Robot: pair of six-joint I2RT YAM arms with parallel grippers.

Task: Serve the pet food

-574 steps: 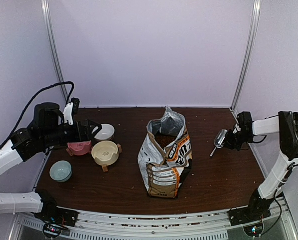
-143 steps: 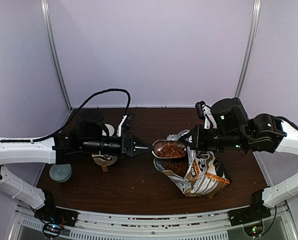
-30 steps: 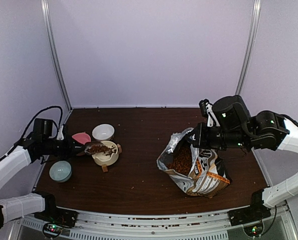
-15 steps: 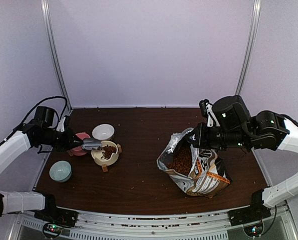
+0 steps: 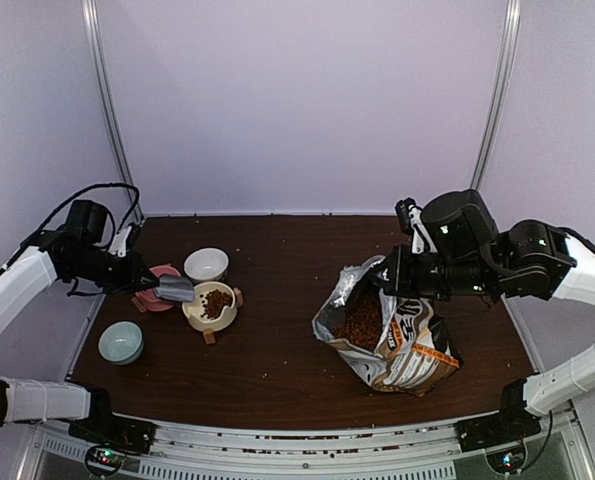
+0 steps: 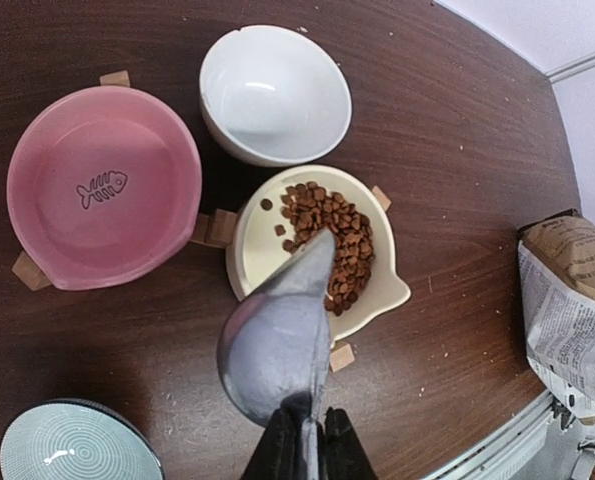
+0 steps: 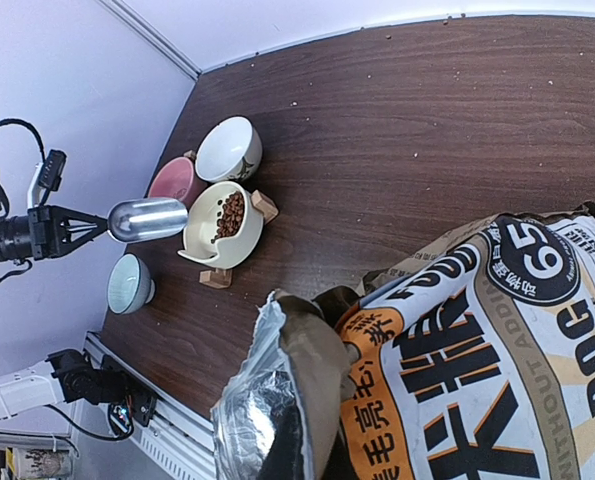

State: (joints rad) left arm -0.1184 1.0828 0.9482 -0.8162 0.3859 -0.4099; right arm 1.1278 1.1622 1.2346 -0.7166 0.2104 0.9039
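I count four bowls on the bench (image 5: 277, 370): pink bowl (image 6: 102, 185), white bowl (image 6: 272, 90), cream bowl (image 6: 252, 250), blue-green bowl (image 6: 77, 445). One scoop (image 6: 277, 345) is tipped over the cream bowl, its handle clamped in the left fingers (image 6: 322, 458). Pet food (image 6: 329, 235) lies in the cream bowl alone, and more fills the one open bag (image 7: 477, 350). The right fingers (image 5: 389, 278) are closed on the bag's top edge.

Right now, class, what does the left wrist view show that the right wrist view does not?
Left wrist only: the fish drawing in the pink bowl. Right wrist only: the "65" badge on the bag. Both: the scoop, and pet food in the cream bowl.
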